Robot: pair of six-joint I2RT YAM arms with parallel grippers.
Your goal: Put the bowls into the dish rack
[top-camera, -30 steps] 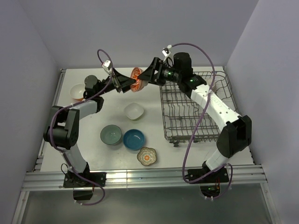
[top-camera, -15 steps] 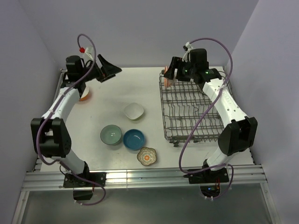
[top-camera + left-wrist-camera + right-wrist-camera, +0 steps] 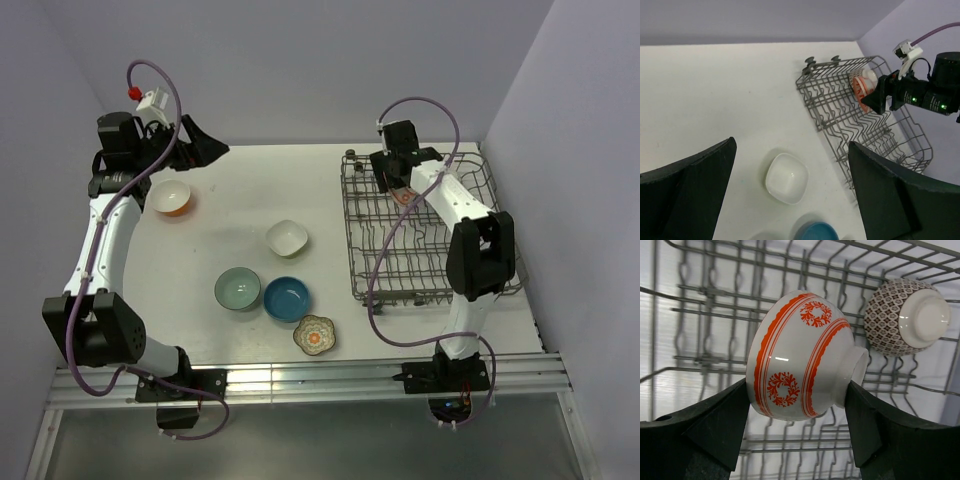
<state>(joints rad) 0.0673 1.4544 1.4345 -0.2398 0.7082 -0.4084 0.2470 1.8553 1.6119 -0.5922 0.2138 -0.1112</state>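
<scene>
Though part-hidden, bowl in right claw.

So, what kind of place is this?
Likely a robot test bench, not a kitchen: a white table boxed in by plain lilac walls, with a dark grey wire dish rack and small ceramic bowls.

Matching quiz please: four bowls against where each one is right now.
1 orange-white bowl
2 grey patterned bowl
3 white bowl
4 floral bowl

A resting in the rack
B on the table, closest to its near edge
C held in the right gripper
D mid-table, behind the blue bowl

Pairs: 1-C, 2-A, 3-D, 4-B
</scene>
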